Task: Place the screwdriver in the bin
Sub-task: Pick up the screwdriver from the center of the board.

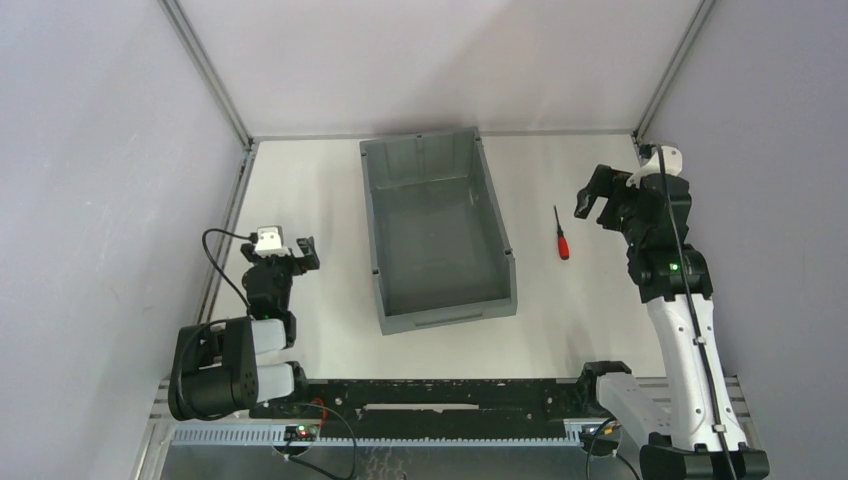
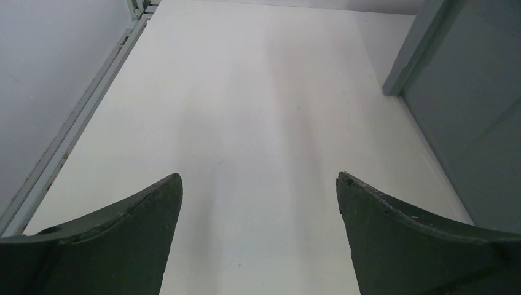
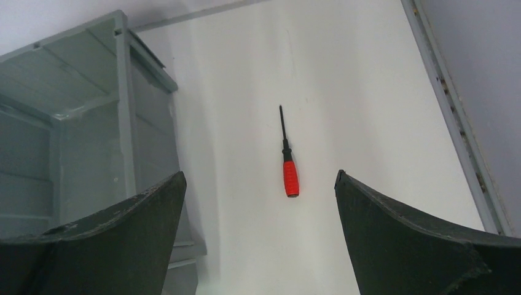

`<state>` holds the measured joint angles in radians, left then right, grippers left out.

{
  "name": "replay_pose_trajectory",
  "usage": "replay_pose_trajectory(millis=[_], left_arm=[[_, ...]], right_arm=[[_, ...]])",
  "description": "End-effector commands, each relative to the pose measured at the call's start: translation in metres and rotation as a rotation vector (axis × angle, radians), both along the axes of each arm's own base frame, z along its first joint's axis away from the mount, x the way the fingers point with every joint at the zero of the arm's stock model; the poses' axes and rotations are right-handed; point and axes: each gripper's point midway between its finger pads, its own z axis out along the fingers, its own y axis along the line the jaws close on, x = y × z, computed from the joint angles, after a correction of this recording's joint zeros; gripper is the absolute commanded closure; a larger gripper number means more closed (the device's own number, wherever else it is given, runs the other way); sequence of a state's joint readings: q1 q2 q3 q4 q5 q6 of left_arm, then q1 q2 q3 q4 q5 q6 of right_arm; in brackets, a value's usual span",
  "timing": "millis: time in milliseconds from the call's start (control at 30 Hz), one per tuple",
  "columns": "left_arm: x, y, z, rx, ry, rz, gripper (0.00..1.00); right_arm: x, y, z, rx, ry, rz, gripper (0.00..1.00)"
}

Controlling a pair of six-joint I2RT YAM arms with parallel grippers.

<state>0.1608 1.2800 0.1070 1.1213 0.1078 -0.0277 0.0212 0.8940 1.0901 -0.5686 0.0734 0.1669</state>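
The screwdriver (image 1: pixel 561 236), red-handled with a thin black shaft, lies flat on the white table just right of the grey bin (image 1: pixel 436 232); the right wrist view shows this screwdriver (image 3: pixel 289 165) ahead with its tip pointing away. My right gripper (image 1: pixel 598 206) hovers above the table to the screwdriver's right, open and holding nothing (image 3: pixel 259 178). Left of the bin, my left gripper (image 1: pixel 298 253) is low over the table, its jaws wide apart and empty (image 2: pixel 259 178). Nothing lies inside the bin.
Grey enclosure walls with metal frame rails (image 1: pixel 212 75) close in the table on the left, back and right. The bin's side wall (image 2: pixel 467 110) stands close on the right of my left gripper. The bin's corner (image 3: pixel 129 80) is left of my right gripper.
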Motion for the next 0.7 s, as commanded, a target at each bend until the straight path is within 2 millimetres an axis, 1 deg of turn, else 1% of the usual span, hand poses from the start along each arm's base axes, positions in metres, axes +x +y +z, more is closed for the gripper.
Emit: replay_pose_trajectory(millis=[0, 133, 167, 200, 433, 533, 567, 600, 667], left_arm=[[0.011, 0.0, 0.03, 0.007, -0.093, -0.005, 0.0], [0.011, -0.001, 0.03, 0.008, -0.093, -0.006, 0.0], [0.011, -0.001, 0.03, 0.008, -0.092, -0.006, 0.0], [0.011, 0.0, 0.031, 0.008, -0.094, -0.005, 0.0], [0.011, -0.001, 0.03, 0.008, -0.093, -0.007, 0.0], [0.011, -0.001, 0.03, 0.007, -0.093, -0.007, 0.0], [0.01, -0.001, 0.03, 0.007, -0.091, -0.006, 0.0], [0.011, -0.001, 0.03, 0.007, -0.093, -0.006, 0.0], [0.011, -0.001, 0.03, 0.007, -0.091, -0.005, 0.0]], right_arm=[[-0.002, 0.005, 0.042, -0.032, -0.09, 0.054, 0.0], [0.003, 0.001, 0.053, -0.059, -0.08, 0.045, 0.0], [0.005, 0.0, 0.053, -0.064, -0.071, 0.046, 0.0], [0.007, 0.0, 0.059, -0.066, -0.071, 0.047, 0.0], [0.032, 0.003, 0.066, -0.074, 0.034, 0.071, 0.01], [0.045, 0.003, 0.065, -0.078, 0.088, 0.072, 0.01], [0.052, 0.003, 0.059, -0.077, 0.121, 0.073, 0.01], [0.053, 0.003, 0.062, -0.076, 0.127, 0.072, 0.01], [0.065, 0.004, 0.054, -0.071, 0.181, 0.074, 0.01]])
